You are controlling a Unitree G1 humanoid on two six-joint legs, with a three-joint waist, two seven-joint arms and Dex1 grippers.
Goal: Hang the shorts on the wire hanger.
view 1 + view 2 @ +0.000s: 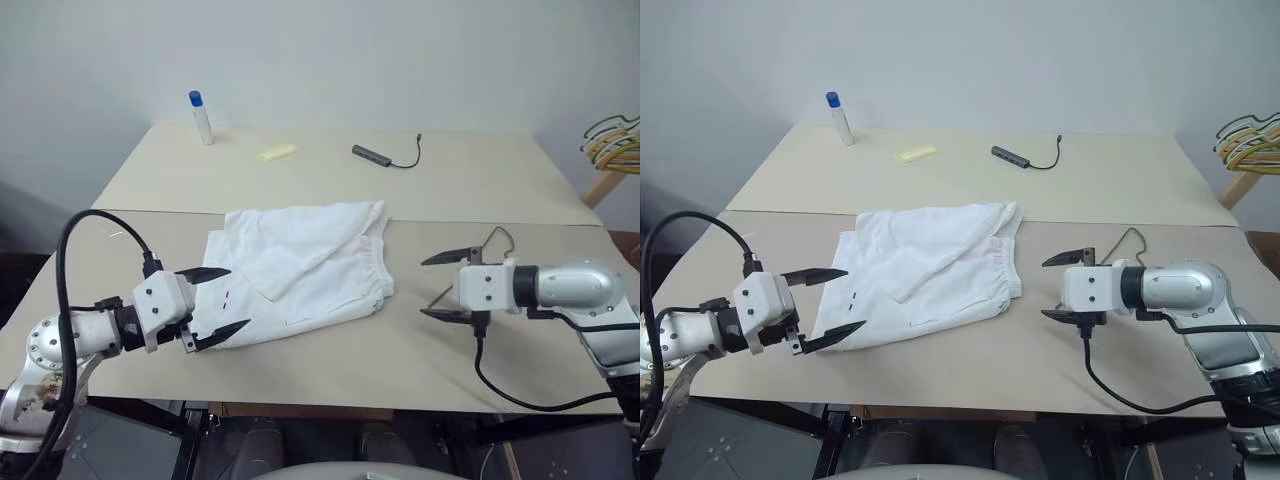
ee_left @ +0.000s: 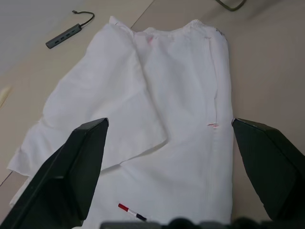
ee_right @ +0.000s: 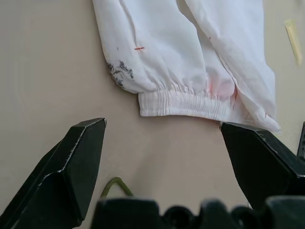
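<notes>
**Both grippers wide, shorts waiting**

Our left gripper (image 1: 207,308) gapes over the shorts' (image 1: 300,270) leg end mid-table; the right gripper (image 1: 443,286) gapes empty near the waistband, above the wire hanger (image 1: 497,238). We should pinch the elastic edge cleanly. A cable hub (image 1: 372,153), a bottle (image 1: 201,117) and spare hangers (image 1: 612,140) sit well clear.

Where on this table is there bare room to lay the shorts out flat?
Bare room: the far table right of the cable adapter, and the near strip before the shorts. Crowded: the wire hanger beside the open right gripper; the open left gripper overhangs the shorts.
</notes>
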